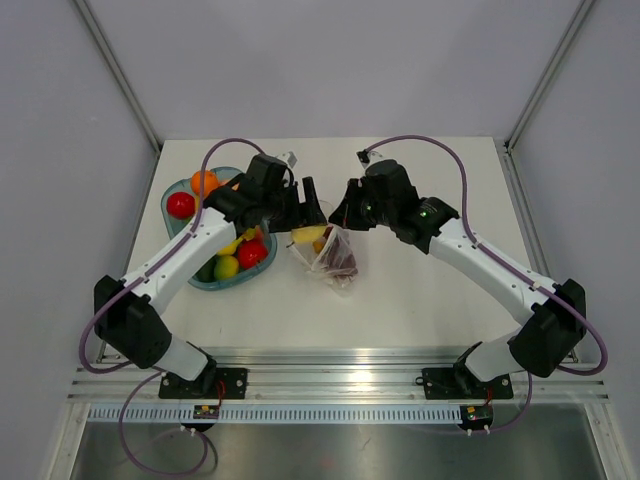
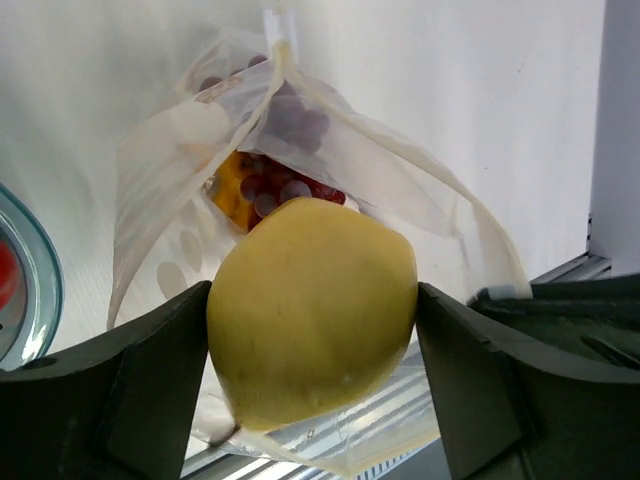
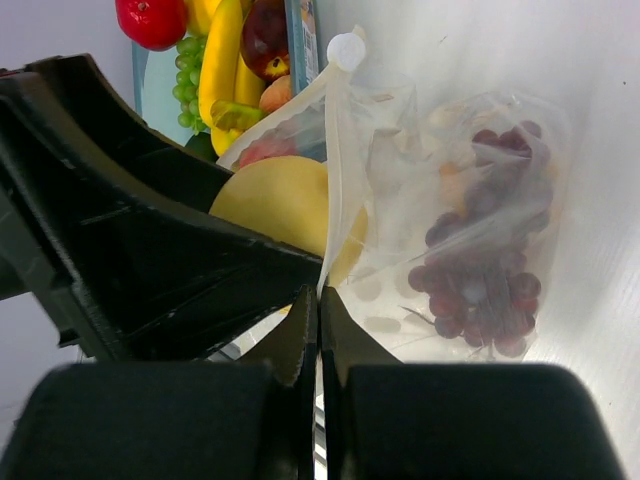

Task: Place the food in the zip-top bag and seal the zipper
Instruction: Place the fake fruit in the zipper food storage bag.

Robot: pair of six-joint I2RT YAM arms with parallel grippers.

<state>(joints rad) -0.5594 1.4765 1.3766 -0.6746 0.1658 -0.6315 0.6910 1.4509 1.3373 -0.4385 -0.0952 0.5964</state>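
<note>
The clear zip-top bag (image 1: 337, 258) lies mid-table with purple grapes (image 3: 480, 280) and an orange piece inside. My right gripper (image 3: 319, 300) is shut on the bag's mouth edge and holds the zipper strip (image 3: 341, 150) up. My left gripper (image 2: 312, 340) is at the bag's mouth, and a yellow fruit (image 2: 312, 310) sits between its wide-set fingers, touching both. That fruit is partly past the bag's lip (image 2: 440, 195). More food fills the bowl: an orange (image 1: 204, 182), a red fruit (image 1: 181, 204), another red one (image 1: 251, 252) and a bunch of bananas (image 3: 218, 60).
The translucent blue-green bowl (image 1: 222, 286) stands left of the bag, under my left arm. The table's front rail (image 1: 340, 385) runs along the near edge. Grey walls close in the back and both sides. The two grippers are nearly touching over the bag.
</note>
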